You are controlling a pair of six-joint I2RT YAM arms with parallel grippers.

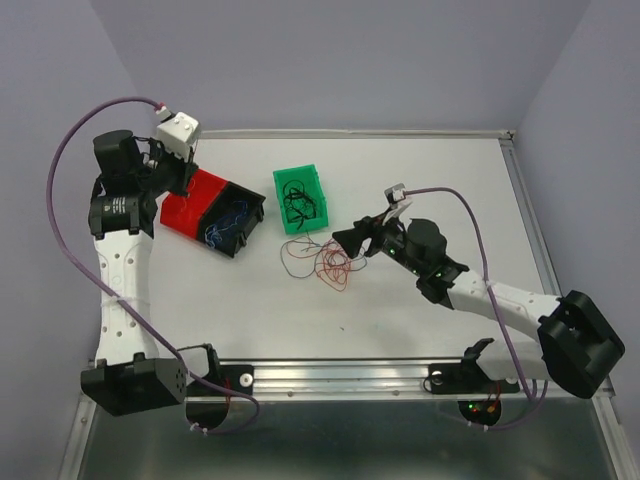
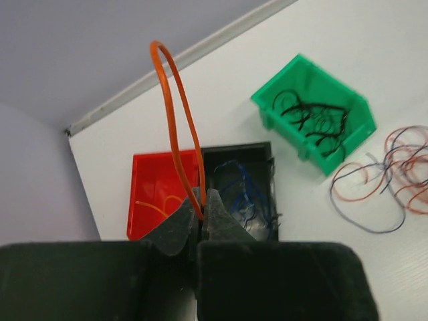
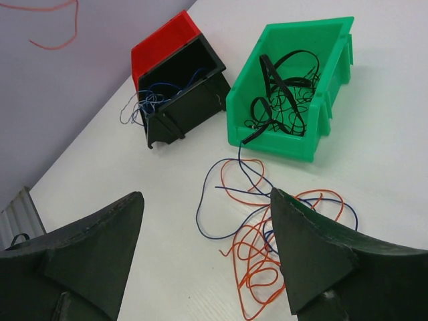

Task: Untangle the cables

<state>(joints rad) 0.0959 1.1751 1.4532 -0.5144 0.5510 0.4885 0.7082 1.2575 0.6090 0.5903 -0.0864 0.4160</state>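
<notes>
- the left wrist view alone shows the left gripper (image 2: 200,221) pinched tight on an orange wire loop (image 2: 170,114). the loop stands up as a tall narrow arch above the red bin (image 2: 157,184). from the top view that wire is too thin to make out.
- the right wrist view shows the right gripper (image 3: 206,194) spread wide with nothing between its dark, wedge-shaped fingers (image 3: 307,254). it hangs well above the table, beside the loose tangle (image 3: 261,247).
- the loose tangle lies on the white table (image 1: 420,180) just in front of the green bin (image 3: 294,150). it is hair-thin orange-red loops crossed by a longer blue strand.
- the bins are glossy moulded plastic, open on top. the green bin holds black wires (image 3: 287,93), some flat like ribbon. the black bin (image 3: 190,73) holds blue wires (image 3: 150,100), a few spilling over its rim.
- the red bin and the black bin stand touching, side by side.
- in the top view the left gripper (image 1: 185,180) sits over the red bin's far edge and the right gripper (image 1: 345,240) sits beside the tangle (image 1: 330,262).
- both wrist views cut off their own grippers at the lower frame edge, and how the tangle's strands cross is hard to follow.
</notes>
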